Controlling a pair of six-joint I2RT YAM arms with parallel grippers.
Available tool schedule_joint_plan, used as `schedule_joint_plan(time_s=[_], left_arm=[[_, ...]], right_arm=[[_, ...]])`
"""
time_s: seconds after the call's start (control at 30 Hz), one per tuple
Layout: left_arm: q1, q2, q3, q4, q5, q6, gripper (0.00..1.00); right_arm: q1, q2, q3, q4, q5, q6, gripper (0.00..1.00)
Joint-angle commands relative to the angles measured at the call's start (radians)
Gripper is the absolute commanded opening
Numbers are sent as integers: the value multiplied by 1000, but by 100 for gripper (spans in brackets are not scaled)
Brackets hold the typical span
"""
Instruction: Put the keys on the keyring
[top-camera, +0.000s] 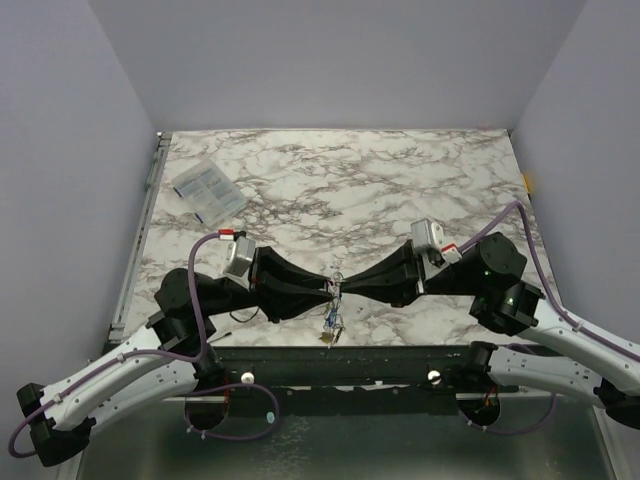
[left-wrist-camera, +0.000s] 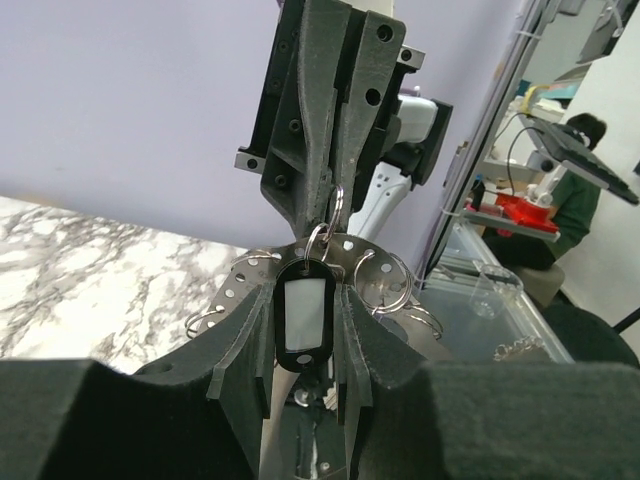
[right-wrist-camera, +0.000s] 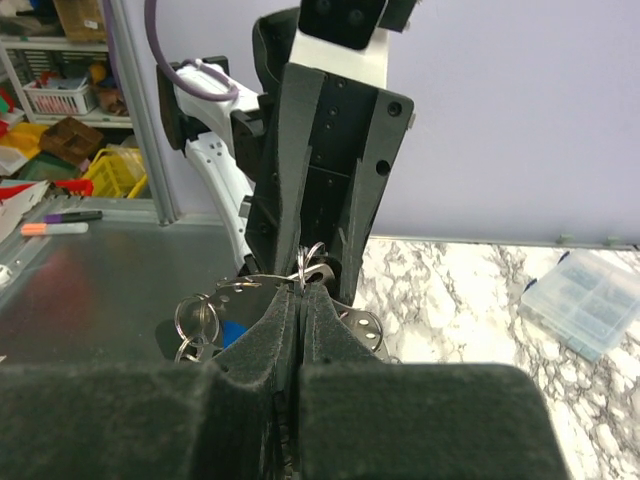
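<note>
While left end effector (left-wrist-camera: 305, 287) clamps tag (left-wrist-camera: 303, 320), right end effector (right-wrist-camera: 300, 291) pinches keyring (right-wrist-camera: 314, 252); keys (top-camera: 330, 327) indistinct.

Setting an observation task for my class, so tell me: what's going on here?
Both arms meet near the table's front edge. The left pincer clamps a black key tag with a white label, while the right pincer is shut on a metal ring at the tag's end. Small keys dangle beneath them.

Keys (top-camera: 329, 327) tiny, indistinct overhead
</note>
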Motion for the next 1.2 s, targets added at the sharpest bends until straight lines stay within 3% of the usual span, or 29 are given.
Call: schedule_joint_plan(time_s=[0.0,0.47,1.17], left_arm=[[-1,-20,49,-115,-73,83,0],[-1,77,119,-284,-74,132,0],[-1,41,176,-413,-99,170,0]], right_arm=[[6,-32,-2,-32,20,-17,1],[7,44,92,-241,81,-138,1],[6,6,138,-455,309,-248,1]])
